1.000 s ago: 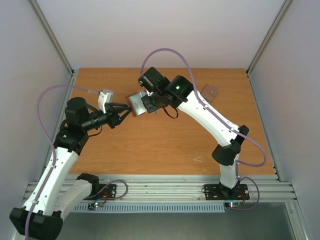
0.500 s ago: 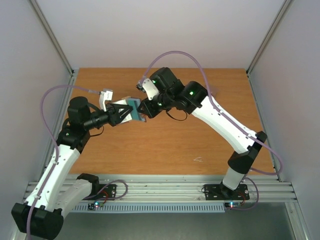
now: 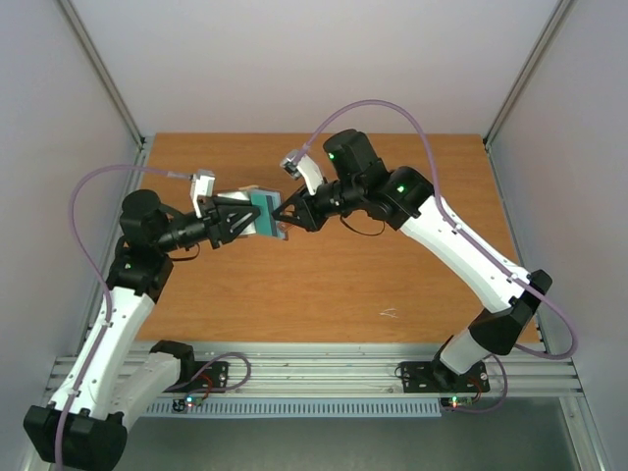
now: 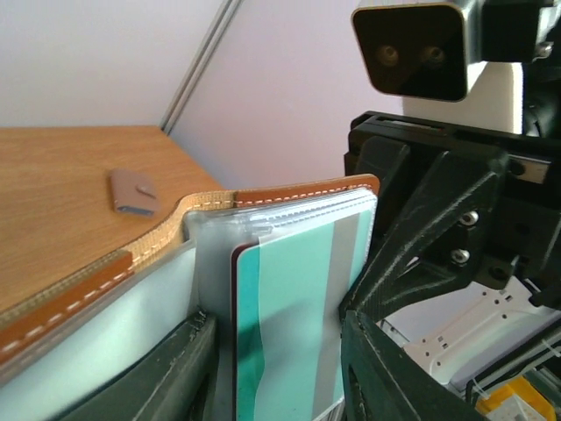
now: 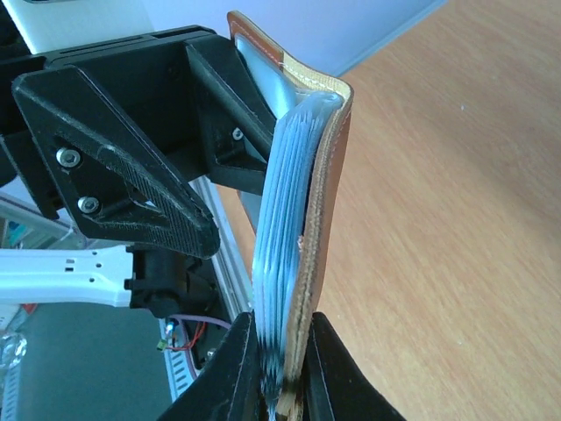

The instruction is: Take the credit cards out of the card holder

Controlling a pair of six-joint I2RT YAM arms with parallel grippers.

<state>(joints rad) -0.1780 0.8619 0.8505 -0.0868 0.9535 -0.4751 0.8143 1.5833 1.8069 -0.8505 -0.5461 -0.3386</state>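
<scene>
Over wooden table (image 3: 324,285): right claw (image 5: 279,373) pinches card holder (image 5: 328,175).

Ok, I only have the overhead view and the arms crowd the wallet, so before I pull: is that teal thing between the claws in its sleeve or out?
Observer: In, it looks. The left wrist view shows the teal-green card inside a clear sleeve of the card holder, between the fingers of the left claw. I can't tell whether they press on it.
Operator: Is the right claw gripping?
Observer: Yes. In the right wrist view the right claw is shut on the holder's lower edge, leather and sleeves together.
Operator: Anything behind the arms?
Observer: A small taupe flat piece lies on the table.
</scene>
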